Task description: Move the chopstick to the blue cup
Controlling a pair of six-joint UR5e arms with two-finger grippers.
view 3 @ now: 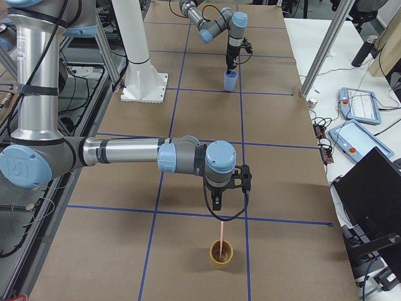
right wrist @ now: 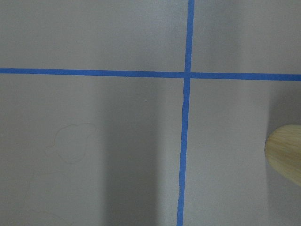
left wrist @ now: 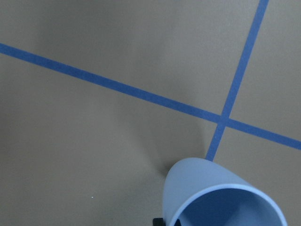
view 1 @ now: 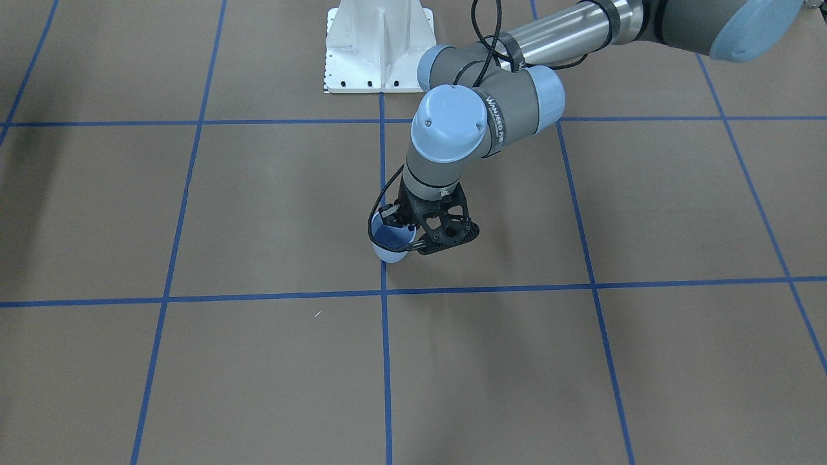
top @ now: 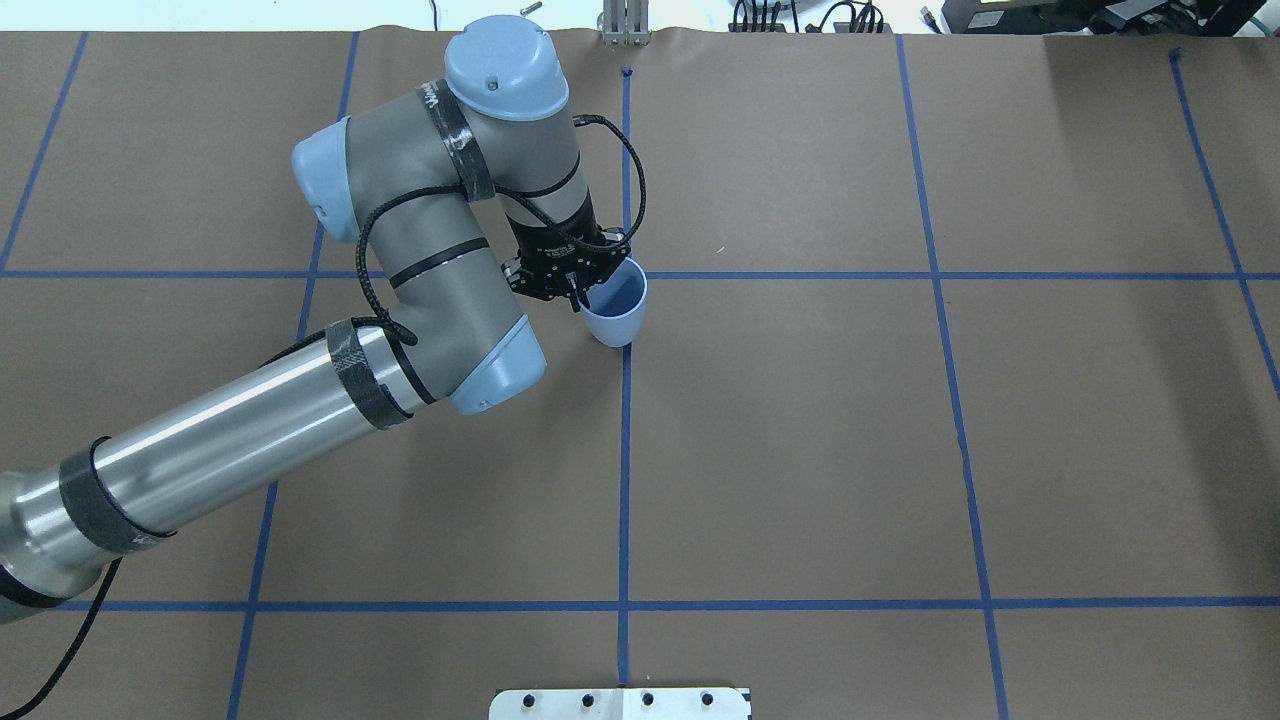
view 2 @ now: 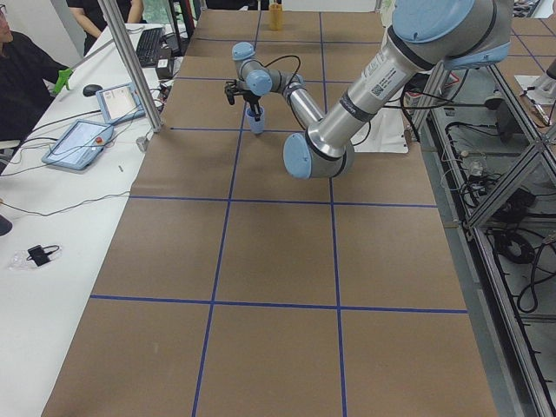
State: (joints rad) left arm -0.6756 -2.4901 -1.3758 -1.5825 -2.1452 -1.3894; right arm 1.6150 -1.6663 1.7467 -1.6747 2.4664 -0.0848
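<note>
blue cup (left wrist: 221, 200) mouth cut off at wrist view's bottom edge, left gripper (view 1: 407, 234) at blue cup's rim, grip unreadable, well apart from blue cup tan cup (right wrist: 287, 153) blurred and edge-clipped, chopstick (view 3: 222, 235) tip buried inside, right gripper (view 3: 220, 204) too small

Lower right: blue cup (left wrist: 207, 188), tilted, mouth cut by the bottom edge. Brown worktop (left wrist: 94, 141); two blue tape lines (left wrist: 117, 86) cross just above it.

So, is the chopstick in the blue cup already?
No, the chopstick stands in the tan cup, far from the blue cup.
</note>
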